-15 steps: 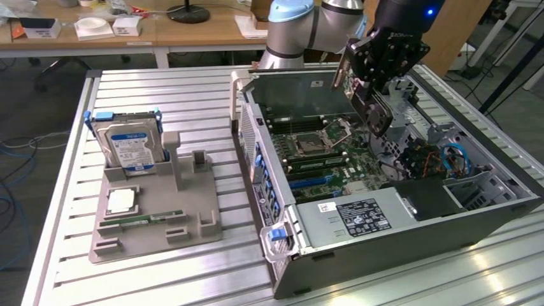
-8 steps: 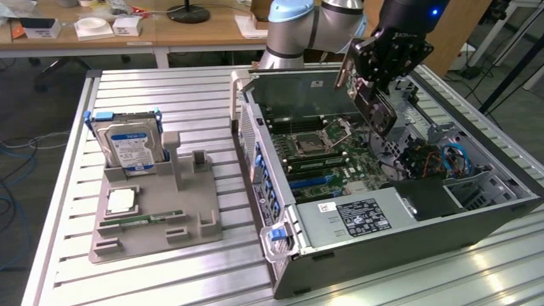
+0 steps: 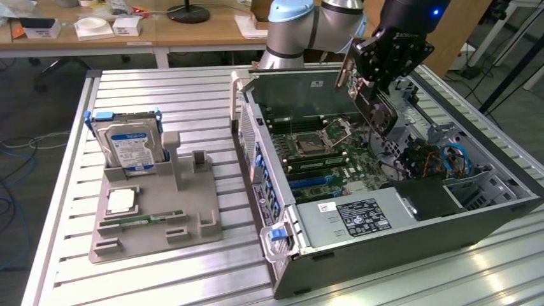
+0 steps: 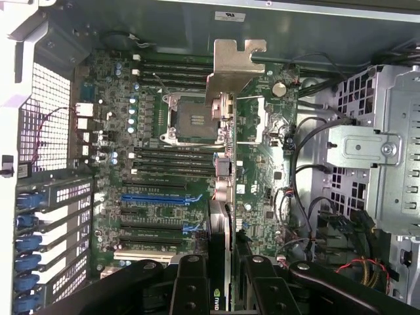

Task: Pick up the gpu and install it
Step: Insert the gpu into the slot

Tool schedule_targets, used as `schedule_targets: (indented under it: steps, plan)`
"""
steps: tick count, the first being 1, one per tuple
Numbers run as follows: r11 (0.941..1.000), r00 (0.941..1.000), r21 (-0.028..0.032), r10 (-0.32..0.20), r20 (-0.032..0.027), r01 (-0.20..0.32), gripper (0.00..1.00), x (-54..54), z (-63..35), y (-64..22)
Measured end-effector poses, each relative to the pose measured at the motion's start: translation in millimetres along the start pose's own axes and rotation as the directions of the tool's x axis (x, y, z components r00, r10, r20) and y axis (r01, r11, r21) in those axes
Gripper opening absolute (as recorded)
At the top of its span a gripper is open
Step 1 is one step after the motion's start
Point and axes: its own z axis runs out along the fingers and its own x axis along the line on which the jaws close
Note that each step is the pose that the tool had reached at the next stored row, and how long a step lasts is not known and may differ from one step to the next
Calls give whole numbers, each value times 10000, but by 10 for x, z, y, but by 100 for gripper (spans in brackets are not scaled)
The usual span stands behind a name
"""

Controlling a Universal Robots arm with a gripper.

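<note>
The gpu (image 3: 378,115) is clamped edge-on in my pincer (image 4: 222,279), jaws closed narrow on the card's two faces, its silver bracket (image 4: 237,65) sticking out at the far end from me. I've got it hanging over the open computer case (image 3: 383,261), above the motherboard (image 3: 319,150) and not in any slot, and from the wrist it lines up to the right of both the CPU socket (image 4: 193,121) and the long blue slot (image 4: 161,197). Off to the exterior view's left, well apart from the case, the grey holder (image 3: 162,223) sits on the slatted table (image 3: 170,89) with the hard drive (image 3: 129,146) standing upright in it and the green memory stick (image 3: 140,220) lying flat.
</note>
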Motion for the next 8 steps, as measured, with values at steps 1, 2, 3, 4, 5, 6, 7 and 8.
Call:
schedule_targets:
  steps: [1, 2, 3, 4, 5, 6, 7, 8]
  plan:
    - [10000, 10000, 0, -8, -1, 8, 26, 0, 0, 0]
    - [10000, 10000, 0, -28, -2, 28, 26, 0, 0, 0]
    - [10000, 10000, -1, -61, -3, 61, 26, 0, 0, 0]
    - [9999, 9999, -1, -113, -5, 113, 26, 0, 0, 0]
    - [9999, 9999, -2, -172, -8, 172, 26, 0, 0, 0]
    - [9997, 9997, -3, -239, -11, 239, 26, 0, 0, 0]
    - [9995, 9995, -4, -309, -14, 309, 26, 0, -1, 0]
    - [9993, 9993, -6, -383, -17, 383, 26, 0, 0, 0]
